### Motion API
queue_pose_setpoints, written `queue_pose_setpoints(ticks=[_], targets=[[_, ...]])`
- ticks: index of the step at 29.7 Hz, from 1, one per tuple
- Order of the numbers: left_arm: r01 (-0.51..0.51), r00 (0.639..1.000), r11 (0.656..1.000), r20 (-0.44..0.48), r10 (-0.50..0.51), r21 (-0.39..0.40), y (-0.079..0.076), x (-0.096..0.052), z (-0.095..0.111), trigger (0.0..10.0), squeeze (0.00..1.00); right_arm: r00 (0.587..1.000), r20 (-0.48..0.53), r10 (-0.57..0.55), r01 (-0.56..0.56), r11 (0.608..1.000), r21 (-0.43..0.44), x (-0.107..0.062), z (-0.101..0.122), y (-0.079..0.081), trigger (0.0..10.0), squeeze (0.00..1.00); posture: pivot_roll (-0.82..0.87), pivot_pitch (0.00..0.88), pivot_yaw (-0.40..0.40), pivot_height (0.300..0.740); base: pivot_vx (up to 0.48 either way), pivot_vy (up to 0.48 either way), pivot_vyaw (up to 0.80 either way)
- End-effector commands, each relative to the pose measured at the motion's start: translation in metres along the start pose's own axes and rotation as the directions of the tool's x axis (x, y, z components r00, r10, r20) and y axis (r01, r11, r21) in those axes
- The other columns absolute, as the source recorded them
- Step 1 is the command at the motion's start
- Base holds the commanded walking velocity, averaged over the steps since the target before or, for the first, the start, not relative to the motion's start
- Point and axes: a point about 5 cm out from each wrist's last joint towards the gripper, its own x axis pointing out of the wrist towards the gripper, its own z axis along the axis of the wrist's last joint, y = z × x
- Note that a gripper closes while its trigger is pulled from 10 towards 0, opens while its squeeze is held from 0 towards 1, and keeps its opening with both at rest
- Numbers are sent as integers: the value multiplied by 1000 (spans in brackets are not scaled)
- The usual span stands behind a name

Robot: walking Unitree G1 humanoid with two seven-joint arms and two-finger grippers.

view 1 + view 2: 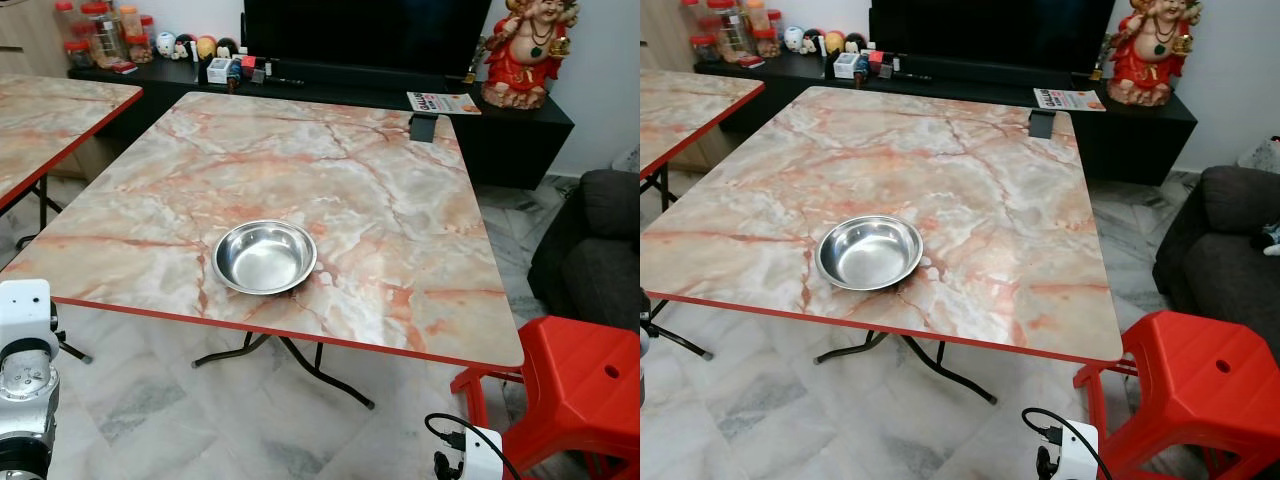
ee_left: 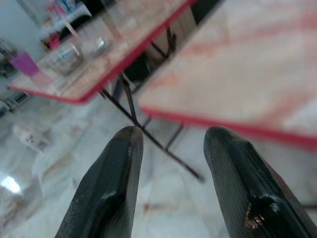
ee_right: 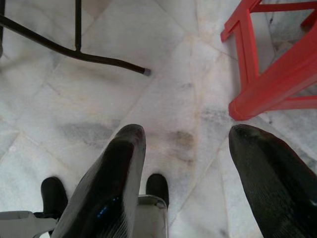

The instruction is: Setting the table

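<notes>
Bowl on table, both our claws low and empty.

Our left claw [image 2: 168, 183] hangs released by the table's [image 1: 400, 180] near left edge; our right claw [image 3: 185, 173] hangs released over the floor [image 3: 163, 94] beside the stool [image 1: 575, 385]. The bowl [image 1: 265, 257] sits on the table near its near edge, so we judge a clumsy reach could shove it off. Lifting the right arm could snag the stool. Glossy marble table with red trim, a second table [image 1: 45, 125] far left, marble floor, sofa [image 1: 590, 250] right, TV cabinet [image 1: 500, 125] far.
</notes>
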Motion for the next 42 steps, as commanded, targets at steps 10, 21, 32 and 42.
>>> queue_pose_setpoints(ticks=[10, 21, 32, 42], targets=[[233, 828, 964, -494, -266, -129, -53, -76, -113, 10000, 0, 1000, -1, -20, 20, 1000, 12, -1, -3, -5, 10000, 0, -11, 0, -14, 740, 0, 0, 0], [493, 661, 835, -518, -543, -246, -128, -114, -114, 10000, 0, 1000, -3, -25, 25, 1000, 13, -1, -2, -7, 10000, 0, -23, 0, -27, 740, 0, 0, 0], [588, 575, 757, -511, -638, -284, -164, -134, -106, 10000, 0, 999, -10, -49, 49, 998, 46, -2, -4, -12, 10000, 0, -47, 0, -17, 740, 0, 0, 0], [581, 562, 763, -538, -628, -283, -161, -140, -114, 10000, 0, 998, -17, -54, 55, 997, 51, -2, -5, -12, 10000, 0, -44, 0, -19, 740, 0, 289, -298]])
